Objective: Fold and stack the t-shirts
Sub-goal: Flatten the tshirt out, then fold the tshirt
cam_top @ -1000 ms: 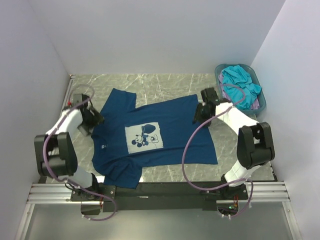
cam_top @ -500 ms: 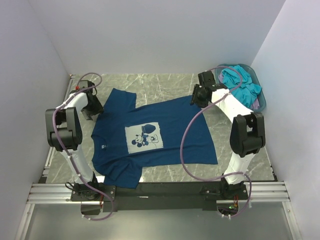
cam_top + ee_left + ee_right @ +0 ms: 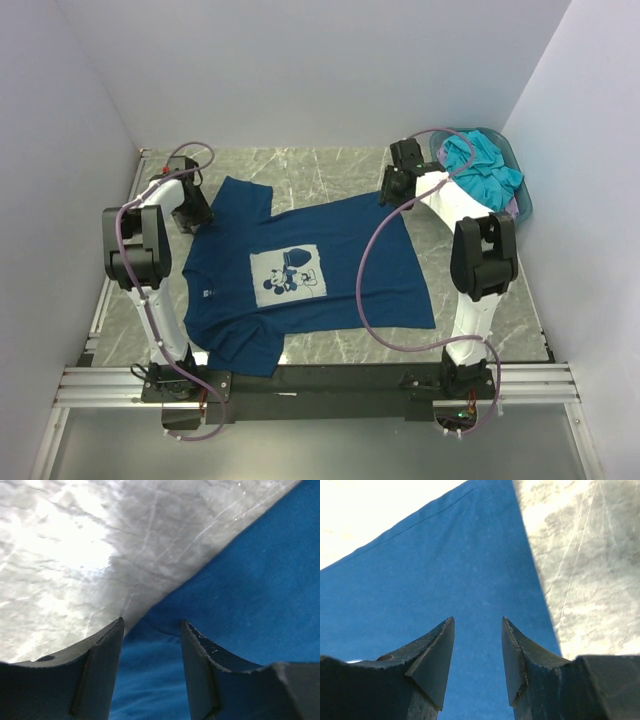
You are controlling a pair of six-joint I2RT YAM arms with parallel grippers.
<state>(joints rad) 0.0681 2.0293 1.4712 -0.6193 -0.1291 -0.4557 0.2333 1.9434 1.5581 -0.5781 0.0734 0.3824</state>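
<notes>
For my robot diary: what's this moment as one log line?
navy t-shirt: spread out | left gripper: open over sleeve edge | right gripper: open over hem corner | nothing gripped

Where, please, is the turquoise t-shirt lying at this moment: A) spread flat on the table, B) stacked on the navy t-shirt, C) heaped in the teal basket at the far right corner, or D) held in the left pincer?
C: the turquoise t-shirt sits bunched inside the teal basket, apart from the spread navy t-shirt.
</notes>
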